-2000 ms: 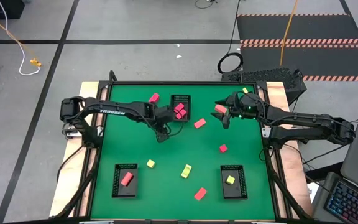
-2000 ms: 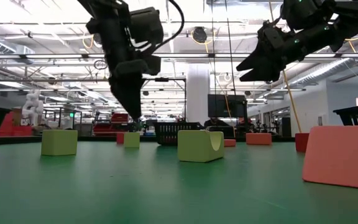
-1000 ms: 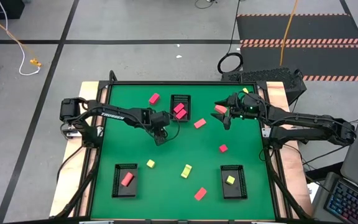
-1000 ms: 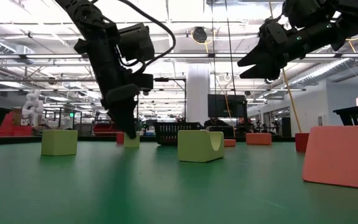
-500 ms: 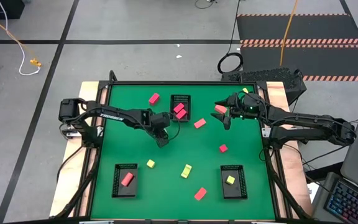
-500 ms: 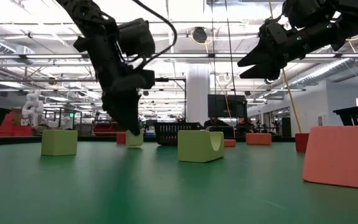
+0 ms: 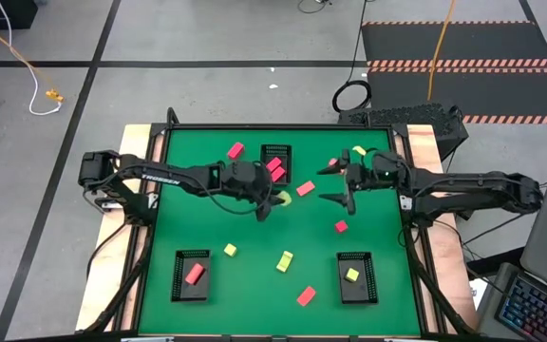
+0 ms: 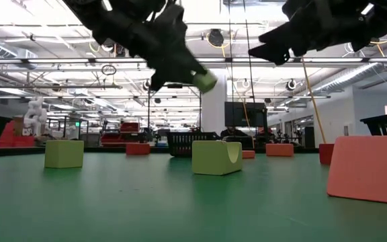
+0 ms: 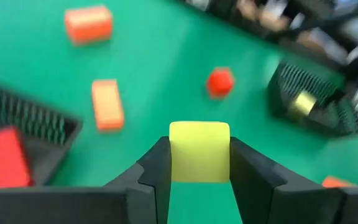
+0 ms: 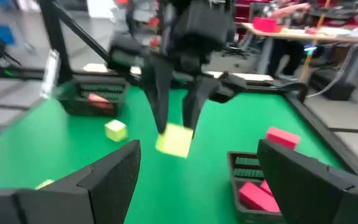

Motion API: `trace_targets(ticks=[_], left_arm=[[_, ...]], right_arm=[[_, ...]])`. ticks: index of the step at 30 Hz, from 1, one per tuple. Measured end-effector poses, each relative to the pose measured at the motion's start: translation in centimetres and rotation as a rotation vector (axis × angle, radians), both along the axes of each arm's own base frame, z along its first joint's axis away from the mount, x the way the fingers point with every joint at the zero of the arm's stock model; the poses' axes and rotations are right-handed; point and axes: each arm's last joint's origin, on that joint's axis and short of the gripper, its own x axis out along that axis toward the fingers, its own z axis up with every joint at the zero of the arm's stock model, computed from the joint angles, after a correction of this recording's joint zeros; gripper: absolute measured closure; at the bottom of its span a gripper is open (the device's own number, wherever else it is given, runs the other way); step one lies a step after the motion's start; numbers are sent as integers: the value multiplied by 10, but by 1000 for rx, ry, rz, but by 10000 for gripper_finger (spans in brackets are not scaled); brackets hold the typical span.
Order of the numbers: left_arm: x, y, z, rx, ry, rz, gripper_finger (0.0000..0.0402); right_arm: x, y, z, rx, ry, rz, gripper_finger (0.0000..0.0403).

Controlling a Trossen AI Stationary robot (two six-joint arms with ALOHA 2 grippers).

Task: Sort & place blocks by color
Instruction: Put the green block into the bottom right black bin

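My left gripper (image 7: pixel 273 202) hangs over the middle of the table, shut on a yellow-green block (image 9: pixel 199 149), high above the mat in the low view (image 8: pixel 205 81). My right gripper (image 7: pixel 330 183) is open just right of it, holds nothing, and faces the held block (image 10: pixel 174 140). The far tray (image 7: pixel 275 152) holds magenta blocks. A coral-red block (image 7: pixel 194 274) lies in the near left tray, a yellow-green block (image 7: pixel 352 275) in the near right tray. Loose blocks lie flat on the mat: magenta (image 7: pixel 235 149), coral (image 7: pixel 305 188), red (image 7: pixel 341 226), yellow-green (image 7: pixel 285 260). My left gripper pinches the yellow-green block between its two fingers (image 9: pixel 157 171), one on each of two opposite side faces (image 9: pixel 178 155). The block sits at the fingers' free ends. The fingers slant down toward the table's right. The block is lifted clear of the mat.
Another small yellow-green block (image 7: pixel 230 250) and a coral block (image 7: pixel 306 295) lie near the front, between the two near trays. A yellow-green block (image 7: pixel 359 150) sits by the far right edge. Open green mat lies between the left arm and the near left tray.
My left gripper went down onto a yellow-green block on the mat, took hold of it, then rose and swung toward the table's right with the block lifted clear. My right gripper has turned a little toward the left arm.
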Motion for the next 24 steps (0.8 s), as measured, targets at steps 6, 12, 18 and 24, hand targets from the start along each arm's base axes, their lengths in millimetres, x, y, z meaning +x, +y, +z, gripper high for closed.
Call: trace_targets(ticks=[6, 12, 18, 24], left_arm=[[8, 2, 18, 4, -207, 44, 276], [10, 4, 27, 10, -306, 126, 276], [12, 3, 39, 5, -430, 141, 276], [12, 4, 41, 23, -444, 154, 276]], right_arm=[[15, 15, -3, -133, -45, 30, 88], [26, 30, 7, -423, -198, -30, 88], [34, 36, 4, -508, -209, -103, 88], [41, 35, 2, -533, -251, -163, 88]])
